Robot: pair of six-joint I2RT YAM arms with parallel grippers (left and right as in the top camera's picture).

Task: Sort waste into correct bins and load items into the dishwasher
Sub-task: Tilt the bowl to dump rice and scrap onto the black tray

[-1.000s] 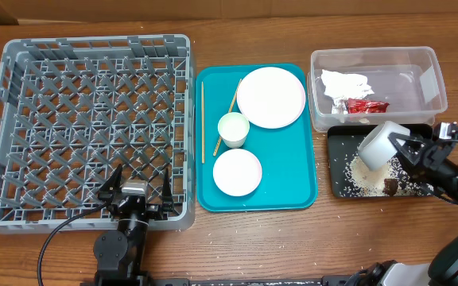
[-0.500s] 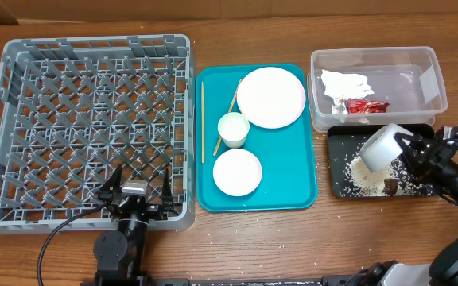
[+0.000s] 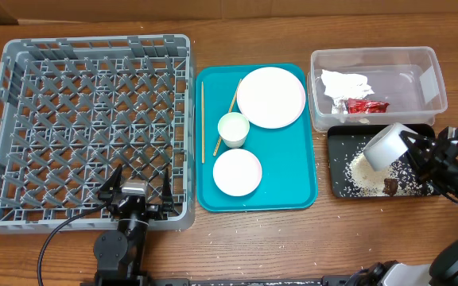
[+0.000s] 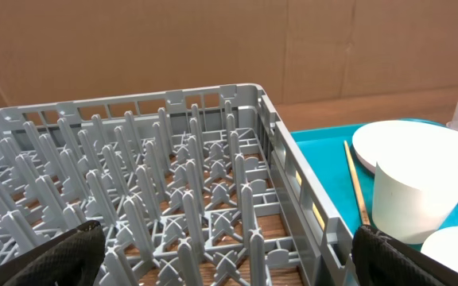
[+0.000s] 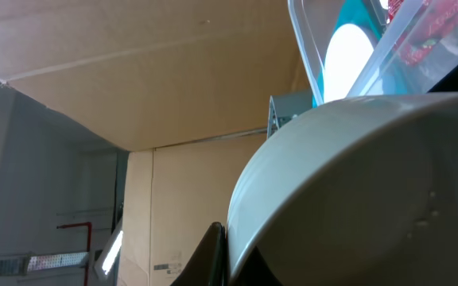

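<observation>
Right pincer (image 3: 412,151) was pinching the bowl (image 3: 383,146) at its rim; the bowl hung tipped well over, outside facing up, above the black tray (image 3: 336,189), which sat just right of the teal tray (image 3: 296,191) at its near half. In the right wrist view the bowl's glossy wall filled the lower right of the frame, and we could see the fingertips on either side of its rim.

A rice pile (image 3: 364,175) and a brown lump (image 3: 390,187) lay in the black tray below the bowl. The clear tub (image 3: 433,83), right of the teal tray's far half, held the napkin (image 3: 344,82) and red wrapper (image 3: 366,106).

Left pincer (image 3: 137,186) was spread wide on nothing, parked at the near wall of the dish rack (image 3: 86,119), left of the teal tray. We saw nothing loaded in the rack yet.

Handling, our read:
- The bowl looked rigid, smooth and slick, probably breakable; a rim pinch with one finger inside and one outside seemed right; we'd keep it firm while tilted, since a glazed wall can slide out.
- The cup (image 3: 233,129), on the teal tray, was light and upright; same rim grip.
- Large plate (image 3: 270,97) and small plate (image 3: 237,172) lay flat on the teal tray; only the raised edge gives purchase.
- The chopsticks (image 3: 203,119), along the teal tray's left side, were thin, light and likely to roll; we'd pinch mid-length.
</observation>
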